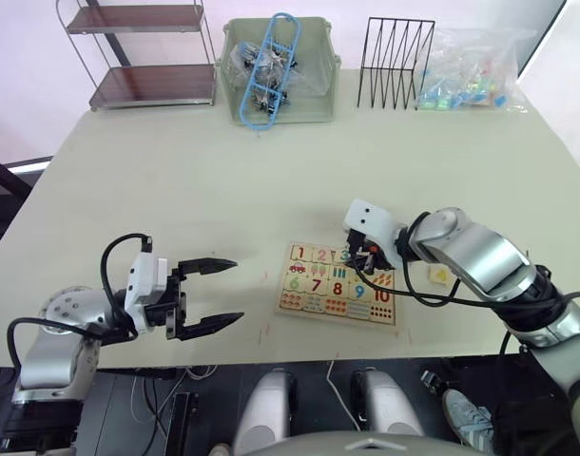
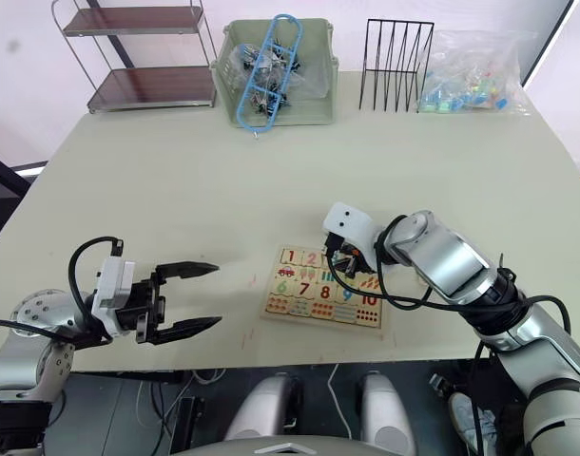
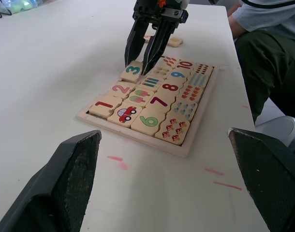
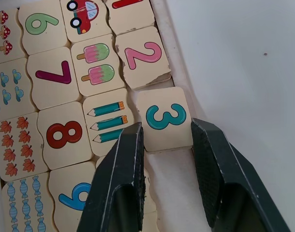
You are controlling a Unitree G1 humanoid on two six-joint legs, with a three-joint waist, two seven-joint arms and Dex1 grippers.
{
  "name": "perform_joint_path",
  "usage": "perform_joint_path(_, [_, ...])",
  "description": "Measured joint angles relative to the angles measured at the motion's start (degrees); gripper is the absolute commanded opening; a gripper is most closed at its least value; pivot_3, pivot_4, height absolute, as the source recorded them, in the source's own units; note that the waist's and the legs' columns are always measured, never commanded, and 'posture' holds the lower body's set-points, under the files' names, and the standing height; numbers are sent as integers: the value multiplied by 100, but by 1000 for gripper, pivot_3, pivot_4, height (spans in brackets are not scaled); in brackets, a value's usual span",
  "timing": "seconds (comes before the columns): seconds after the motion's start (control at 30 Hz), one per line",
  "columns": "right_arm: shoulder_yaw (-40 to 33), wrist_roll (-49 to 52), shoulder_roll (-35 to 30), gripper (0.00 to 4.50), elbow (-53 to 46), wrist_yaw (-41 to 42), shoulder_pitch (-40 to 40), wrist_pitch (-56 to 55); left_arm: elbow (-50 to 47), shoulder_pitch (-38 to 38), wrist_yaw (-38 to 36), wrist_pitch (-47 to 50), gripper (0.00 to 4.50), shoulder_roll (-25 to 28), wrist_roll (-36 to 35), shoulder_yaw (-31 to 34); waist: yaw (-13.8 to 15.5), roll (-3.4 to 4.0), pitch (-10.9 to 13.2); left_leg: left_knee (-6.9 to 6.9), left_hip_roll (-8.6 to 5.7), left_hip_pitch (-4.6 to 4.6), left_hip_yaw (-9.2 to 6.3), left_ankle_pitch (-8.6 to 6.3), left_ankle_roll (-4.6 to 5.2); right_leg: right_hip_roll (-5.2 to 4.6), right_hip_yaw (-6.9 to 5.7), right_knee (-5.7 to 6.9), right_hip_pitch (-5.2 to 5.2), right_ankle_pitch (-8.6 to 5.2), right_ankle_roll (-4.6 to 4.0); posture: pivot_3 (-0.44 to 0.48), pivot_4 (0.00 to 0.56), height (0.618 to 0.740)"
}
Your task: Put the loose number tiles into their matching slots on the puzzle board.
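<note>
Pale-wood puzzle board (image 3: 184,150): teal 3 tile (image 4: 165,118), pink 2 tile (image 4: 142,55), red 1 tile (image 3: 103,106), green 6 (image 4: 40,24), black fingers (image 4: 119,179).

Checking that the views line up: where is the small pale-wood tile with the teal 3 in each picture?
Left eye view: small pale-wood tile with the teal 3, top row of the flat pale-wood puzzle board, under the right gripper.
Right eye view: hidden by that gripper.
Left wrist view, between the black fingertips.
Right wrist view, between the fingertips.
Shared landmark: pink 2 tile beside it.
</note>
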Motion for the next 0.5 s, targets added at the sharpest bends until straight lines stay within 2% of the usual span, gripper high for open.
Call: perform_joint_path(0.5, [78, -3, 63, 859, 5, 63, 0, -138, 0, 20, 11, -17, 4500, -1, 0, 0, 0, 0, 0, 0, -2, 0, -2, 0, 0, 0, -1, 1, 0, 0, 0, 0, 150, 740])
